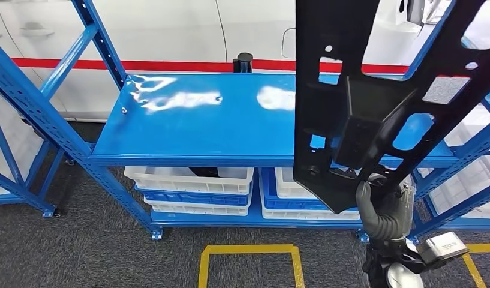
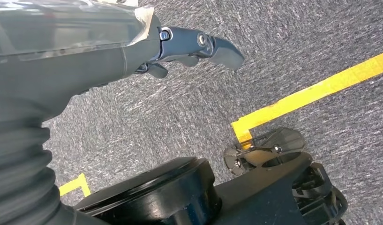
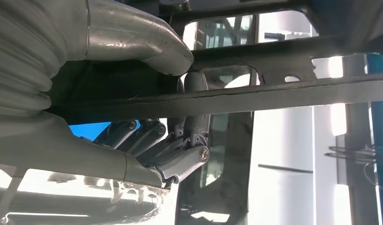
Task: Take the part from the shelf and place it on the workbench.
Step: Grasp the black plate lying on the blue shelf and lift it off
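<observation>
Right hand [image 1: 383,207] grips the flat black perforated metal part [image 1: 374,90] upright.
It hangs before the glossy blue steel shelf [image 1: 200,126]; left hand [image 2: 189,49] holds nothing, fingers loosely extended.

I see the blue shelf [image 1: 188,129] standing on dark grey carpet floor [image 1: 80,246], its glossy top board bare apart from glare patches. On its lower level sit white and blue bins [image 1: 191,186] stacked side by side. Yellow tape lines [image 1: 248,255] lie on the floor in front of it.
</observation>
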Tool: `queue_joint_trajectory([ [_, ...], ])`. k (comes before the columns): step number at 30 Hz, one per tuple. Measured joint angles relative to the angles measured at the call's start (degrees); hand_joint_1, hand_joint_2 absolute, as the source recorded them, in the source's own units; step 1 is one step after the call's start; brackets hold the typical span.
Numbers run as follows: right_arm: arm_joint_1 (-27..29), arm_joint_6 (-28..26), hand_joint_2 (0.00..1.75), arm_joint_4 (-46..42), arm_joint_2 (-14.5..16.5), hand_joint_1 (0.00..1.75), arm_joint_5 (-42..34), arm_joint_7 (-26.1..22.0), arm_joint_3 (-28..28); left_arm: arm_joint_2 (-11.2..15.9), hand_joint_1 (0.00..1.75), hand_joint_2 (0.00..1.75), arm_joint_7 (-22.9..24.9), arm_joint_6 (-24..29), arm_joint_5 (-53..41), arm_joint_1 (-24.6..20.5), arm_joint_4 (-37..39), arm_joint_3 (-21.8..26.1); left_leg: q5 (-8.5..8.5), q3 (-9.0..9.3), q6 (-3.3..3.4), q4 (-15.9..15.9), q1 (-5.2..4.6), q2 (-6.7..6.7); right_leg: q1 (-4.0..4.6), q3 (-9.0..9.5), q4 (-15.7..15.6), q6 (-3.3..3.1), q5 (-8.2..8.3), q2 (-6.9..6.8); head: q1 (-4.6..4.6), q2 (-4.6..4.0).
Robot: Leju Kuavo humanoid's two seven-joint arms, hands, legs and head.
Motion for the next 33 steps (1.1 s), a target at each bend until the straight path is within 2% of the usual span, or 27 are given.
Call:
queue_joint_trajectory([
  [1, -0.3, 0.1, 1.75, 0.4, -0.1, 1.75, 0.0, 0.0, 0.4, 0.0, 0.0, 1.75, 0.1, 0.1, 0.0, -0.1, 0.0, 0.0, -2.01, -0.44, -0.33, 1.4, 0.1, -0.02, -0.3, -0.61, -0.1, -0.61, 0.68, -0.13, -0.19, 0.0],
  [3, -0.7, 0.3, 1.75, 0.9, -0.3, 1.75, -0.1, 0.0, 0.9, 0.0, 0.0, 1.75, 0.1, 0.3, 0.0, -0.3, 0.0, 0.0, -8.23, -1.57, -1.0, 7.2, 0.35, 0.01, -0.43, -1.98, -0.1, -1.39, 2.06, -0.33, -0.5, 0.0],
  [4, -0.8, 0.3, 1.75, 1.1, -0.4, 1.75, -0.1, 0.0, 1.1, 0.0, 0.0, 1.75, 0.1, 0.3, 0.0, -0.4, 0.0, 0.0, -10.69, -1.99, -1.31, 11.0, 0.46, 0.03, -0.38, -2.74, 0.0, -1.48, 2.76, -0.41, -0.6, 0.0],
  [5, -0.9, 0.3, 1.75, 1.3, -0.4, 1.75, -0.1, 0.0, 1.2, 0.0, 0.0, 1.75, 0.2, 0.3, 0.0, -0.4, 0.0, 0.0, -11.71, -1.99, -1.57, 13.9, 0.58, 0.04, -0.35, -3.58, 0.2, -1.37, 3.44, -0.47, -0.6, 0.0],
  [6, -0.9, 0.3, 1.75, 1.6, -0.5, 1.75, -0.1, 0.0, 1.3, 0.0, 0.0, 1.75, 0.2, 0.4, 0.0, -0.4, 0.0, 0.0, -11.44, -1.38, -1.76, 15.4, 0.73, 0.05, -0.33, -4.44, 0.4, -1.2, 4.06, -0.51, -0.61, 0.0],
  [7, -1.0, 0.3, 1.75, 1.8, -0.6, 1.75, -0.1, 0.0, 1.4, 0.1, 0.0, 1.75, 0.3, 0.4, 0.0, -0.3, 0.0, 0.0, -10.15, 0.14, -1.9, 14.9, 0.94, 0.07, -0.37, -5.39, 0.7, -0.98, 4.6, -0.53, -0.62, 0.0],
  [9, -1.2, 0.3, 1.75, 2.1, -0.6, 1.75, -0.3, 0.0, 1.6, 0.1, 0.0, 1.75, 0.6, 0.4, 0.0, 0.1, 0.0, 0.0, -7.84, 5.34, -2.15, 8.4, 1.46, 0.06, -0.48, -7.02, 1.5, -0.39, 5.35, -0.51, -0.63, 0.0],
  [10, -1.4, 0.3, 1.75, 2.3, -0.7, 1.75, -0.4, 0.0, 1.6, 0.1, 0.0, 1.75, 0.7, 0.5, -0.1, 0.4, 0.0, 0.0, -7.78, 7.91, -2.19, 4.4, 1.51, -0.06, -0.42, -7.69, 2.0, 0.0, 5.68, -0.49, -0.64, 0.0],
  [11, -1.7, 0.4, 1.75, 2.5, -0.7, 1.75, -0.6, 0.0, 1.7, 0.0, 0.0, 1.75, 0.7, 0.5, -0.1, 0.6, 0.0, 0.0, -8.23, 9.57, -2.14, 1.5, 1.48, -0.19, -0.31, -8.22, 2.4, 0.44, 6.04, -0.5, -0.61, 0.0],
  [12, -2.0, 0.4, 1.75, 2.7, -0.8, 1.75, -0.8, 0.0, 1.8, 0.0, 0.0, 1.75, 0.7, 0.6, -0.1, 0.8, 0.1, 0.0, -8.82, 10.03, -1.9, 0.2, 1.28, -0.32, -0.2, -8.62, 2.5, 0.85, 6.51, -0.53, -0.6, 0.0],
  [13, -2.2, 0.3, 1.75, 2.9, -0.8, 1.75, -1.0, 0.0, 1.9, 0.0, 0.0, 1.75, 0.7, 0.6, -0.1, 0.9, 0.1, 0.0, -8.94, 10.07, -1.46, -0.5, 1.02, -0.41, -0.16, -8.93, 2.5, 1.29, 7.07, -0.56, -0.57, 0.0],
  [15, -2.5, 0.1, 1.75, 3.2, -1.0, 1.75, -1.3, -0.1, 2.1, 0.0, 0.0, 1.75, 0.5, 0.7, -0.1, 1.0, 0.2, 0.0, -7.96, 8.81, -0.02, -0.7, 0.82, -0.23, -0.22, -9.74, 2.5, 1.89, 7.44, -0.56, -0.55, 0.0],
  [17, -2.5, -0.3, 1.75, 3.5, -1.1, 1.75, -1.6, -0.1, 2.2, 0.0, 0.0, 1.75, 0.2, 0.6, -0.3, 1.0, 0.3, 0.0, -6.54, 7.21, 1.41, -0.9, 0.88, 0.1, -0.31, -11.53, 5.2, 1.58, 4.49, -0.42, -0.37, 0.0],
  [19, -2.4, -0.8, 1.75, 3.5, -1.3, 1.75, -1.9, -0.1, 2.2, 0.0, 0.0, 1.75, -0.1, 0.5, -0.5, 0.8, 0.3, -0.1, -5.08, 5.47, 1.95, -0.9, 0.86, 0.28, -0.41, -13.87, 12.6, 0.99, -0.72, -0.2, -0.16, 0.0],
  [20, -2.3, -1.0, 1.75, 3.5, -1.4, 1.75, -2.1, 0.0, 2.2, 0.1, 0.0, 1.75, -0.3, 0.4, -0.6, 0.7, 0.3, -0.1, -4.33, 4.59, 1.96, -0.8, 0.82, 0.34, -0.41, -14.47, 16.4, 1.13, -2.27, -0.1, -0.14, 0.0],
  [21, -2.2, -1.2, 1.75, 3.5, -1.4, 1.75, -2.2, 0.0, 2.1, 0.1, 0.0, 1.75, -0.4, 0.4, -0.7, 0.6, 0.3, -0.2, -3.53, 3.65, 1.92, -0.8, 0.79, 0.38, -0.41, -14.4, 19.1, 1.55, -2.86, -0.01, -0.12, 0.0],
  [22, -2.1, -1.4, 1.75, 3.5, -1.4, 1.75, -2.2, 0.0, 2.1, 0.1, 0.0, 1.75, -0.5, 0.3, -0.8, 0.4, 0.3, -0.3, -2.84, 2.85, 1.83, -0.8, 0.79, 0.41, -0.43, -13.3, 19.6, 2.17, -2.19, 0.03, -0.1, 0.0],
  [23, -2.0, -1.5, 1.75, 3.5, -1.4, 1.75, -2.3, 0.0, 2.1, 0.1, 0.0, 1.75, -0.6, 0.3, -0.9, 0.3, 0.3, -0.3, -2.19, 2.05, 1.68, -0.7, 0.81, 0.42, -0.44, -11.04, 17.7, 2.77, -0.96, 0.05, -0.1, 0.0],
  [24, -2.0, -1.6, 1.75, 3.5, -1.4, 1.75, -2.3, 0.0, 2.0, 0.2, 0.0, 1.75, -0.7, 0.2, -1.0, 0.2, 0.3, -0.4, -1.63, 1.47, 1.47, -0.7, 0.83, 0.41, -0.47, -7.91, 14.0, 3.17, 0.1, 0.05, -0.07, 0.0],
  [25, -2.0, -1.7, 1.75, 3.5, -1.4, 1.75, -2.3, 0.1, 2.0, 0.2, 0.0, 1.75, -0.7, 0.2, -1.3, 0.0, 0.3, -0.5, -1.15, 1.01, 1.19, -0.6, 0.74, 0.39, -0.37, -4.34, 9.1, 3.19, 0.48, 0.06, -0.03, 0.0],
  [26, -1.9, -1.8, 1.75, 3.5, -1.4, 1.75, -2.4, 0.1, 1.9, 0.2, 0.0, 1.75, -0.7, 0.2, -1.5, -0.1, 0.3, -0.6, -0.62, 0.7, 0.86, -0.6, 0.62, 0.39, -0.21, -1.3, 4.7, 2.9, 0.22, 0.14, -0.06, 0.0],
  [27, -1.8, -1.9, 1.75, 3.4, -1.4, 1.75, -2.4, 0.1, 1.8, 0.2, 0.0, 1.75, -0.7, 0.2, -1.8, -0.2, 0.3, -0.7, -0.07, 0.5, 0.56, -0.6, 0.48, 0.4, -0.02, 0.52, 1.7, 2.53, -0.3, 0.22, -0.06, 0.0],
  [28, -1.6, -1.9, 1.75, 3.3, -1.4, 1.75, -2.5, 0.1, 1.6, 0.3, 0.0, 1.75, -0.7, 0.2, -2.0, -0.2, 0.2, -0.8, 0.52, 0.36, 0.28, -0.8, 0.37, 0.4, 0.19, 1.3, 0.1, 2.1, -0.71, 0.29, -0.08, 0.0],
  [30, -1.2, -2.0, 1.75, 3.2, -1.4, 1.75, -2.6, 0.1, 1.2, 0.4, 0.0, 1.75, -0.8, 0.1, -2.3, -0.3, 0.2, -0.9, 0.96, -0.01, -0.3, -1.0, 0.4, 0.34, -0.1, 0.65, -0.3, 1.26, -0.22, 0.26, -0.14, 0.0],
  [31, -1.0, -2.1, 1.75, 3.2, -1.3, 1.75, -2.7, 0.1, 1.0, 0.5, 0.0, 1.75, -0.9, 0.0, -2.4, -0.3, 0.2, -1.0, -0.21, -0.34, -0.62, -0.4, 0.47, 0.29, -0.35, 0.28, -0.3, 0.65, 0.32, 0.19, -0.19, 0.0],
  [32, -0.9, -2.3, 1.75, 3.1, -1.2, 1.75, -2.6, 0.1, 0.9, 0.5, 0.0, 1.75, -1.1, 0.0, -2.5, -0.4, 0.2, -1.1, -2.27, -0.85, -0.93, 1.2, 0.54, 0.22, -0.59, -0.2, -0.4, 0.02, 0.9, 0.11, -0.26, 0.0],
  [33, -0.8, -2.4, 1.75, 3.0, -1.1, 1.75, -2.6, 0.1, 0.7, 0.6, 0.0, 1.75, -1.3, -0.1, -2.7, -0.4, 0.2, -1.3, -5.2, -1.51, -1.2, 4.1, 0.64, 0.17, -0.64, -0.71, -0.3, -0.47, 1.45, 0.05, -0.34, 0.0],
])
